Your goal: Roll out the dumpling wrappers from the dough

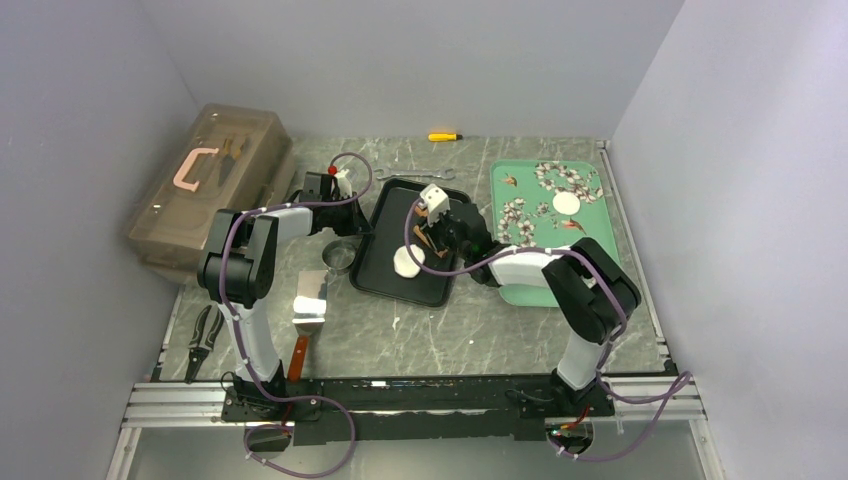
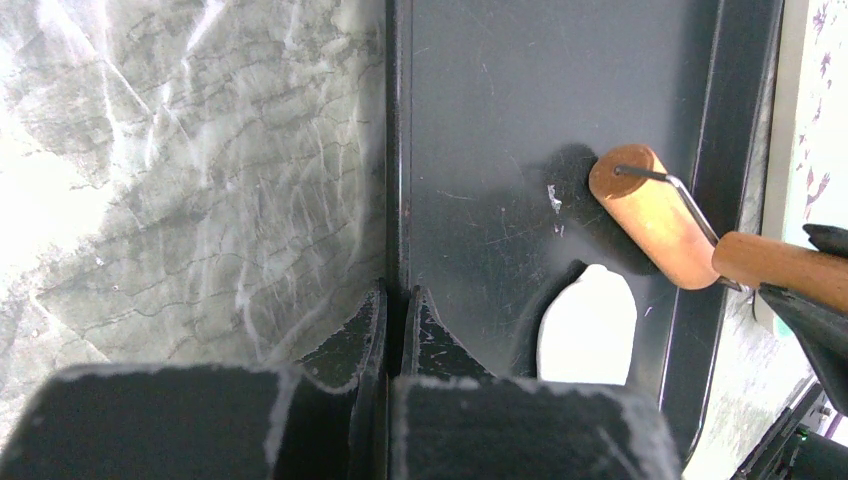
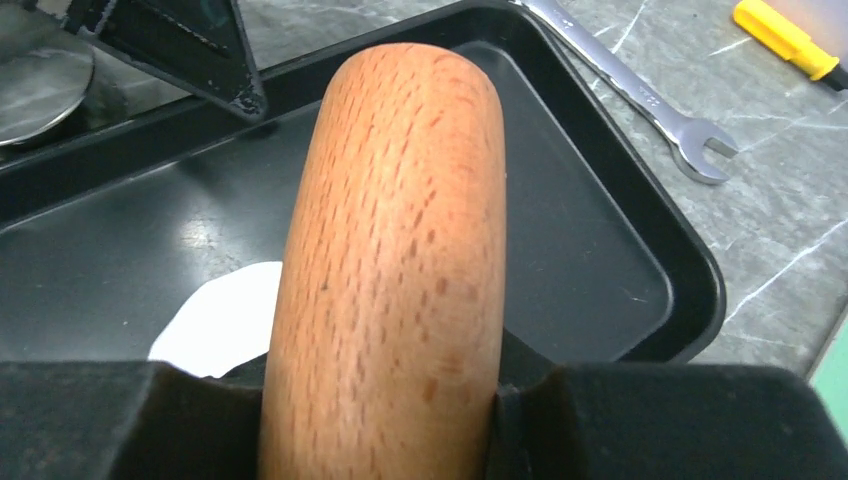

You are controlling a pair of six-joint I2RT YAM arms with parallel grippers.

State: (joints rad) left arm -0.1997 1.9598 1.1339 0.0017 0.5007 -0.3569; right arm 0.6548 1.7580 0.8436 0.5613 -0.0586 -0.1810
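Observation:
The dough (image 1: 407, 262) lies as a flattened white oval on the black tray (image 1: 385, 270). My right gripper (image 1: 438, 236) is shut on the brown wooden roller's handle (image 3: 395, 250), and the roller drum (image 2: 650, 215) sits on the tray just beyond the dough (image 2: 588, 325). In the right wrist view my gripper (image 3: 385, 385) clamps the handle, with the dough (image 3: 225, 320) to its left. My left gripper (image 2: 397, 300) is shut on the tray's left rim (image 2: 395, 150); it also shows in the top view (image 1: 360, 213). One round dumpling wrapper (image 1: 566, 203) lies on the green floral tray (image 1: 545, 290).
A shiny ring cutter (image 1: 340, 255) and a spatula (image 1: 310, 305) lie left of the black tray. Pliers (image 1: 205, 340) lie at the near left, a toolbox (image 1: 210, 185) at the far left. A wrench (image 3: 640, 95) and a yellow tool (image 3: 785, 40) lie behind the tray.

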